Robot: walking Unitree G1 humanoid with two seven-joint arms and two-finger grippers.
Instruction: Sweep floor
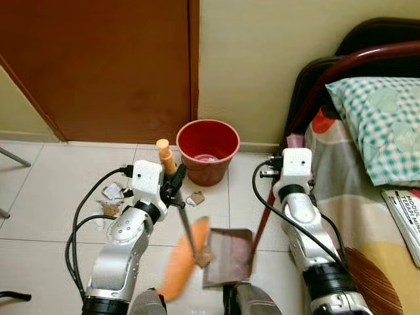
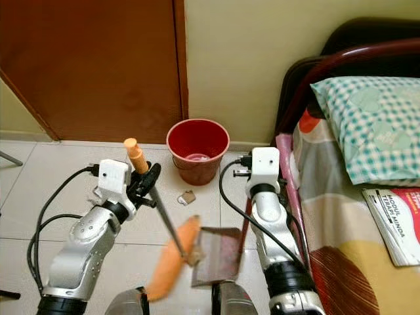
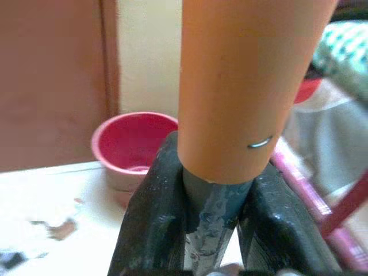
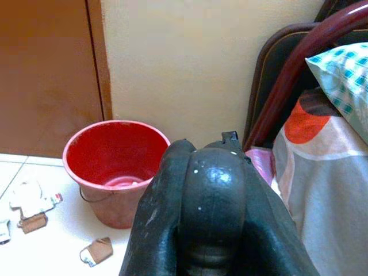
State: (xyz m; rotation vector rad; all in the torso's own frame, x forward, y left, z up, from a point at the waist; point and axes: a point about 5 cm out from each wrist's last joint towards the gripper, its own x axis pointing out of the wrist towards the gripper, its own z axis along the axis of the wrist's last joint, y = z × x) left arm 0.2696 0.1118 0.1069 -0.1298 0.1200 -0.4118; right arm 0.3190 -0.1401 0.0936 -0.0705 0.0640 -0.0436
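My left gripper [image 1: 174, 180] is shut on the grey shaft of a broom just below its orange handle end [image 1: 164, 155]. The shaft slants down to a blurred orange broom head [image 1: 184, 259] on the tiles, which touches a dull brown dustpan [image 1: 228, 256]. The dustpan's thin dark-red handle [image 1: 266, 210] rises to my right gripper [image 4: 213, 195], which is shut on its black top end beside the bed. Paper and cardboard scraps [image 1: 111, 193] lie on the floor left of my left arm. One more scrap [image 1: 195, 197] lies in front of the bucket.
A red bucket [image 1: 207, 149] stands against the wall, just beyond both grippers. A brown door [image 1: 98, 65] fills the back left. A bed [image 1: 367, 197] with a checked pillow [image 1: 380, 118] and a book [image 1: 403, 220] borders the right. A black cable end [image 1: 13, 296] lies at the far left.
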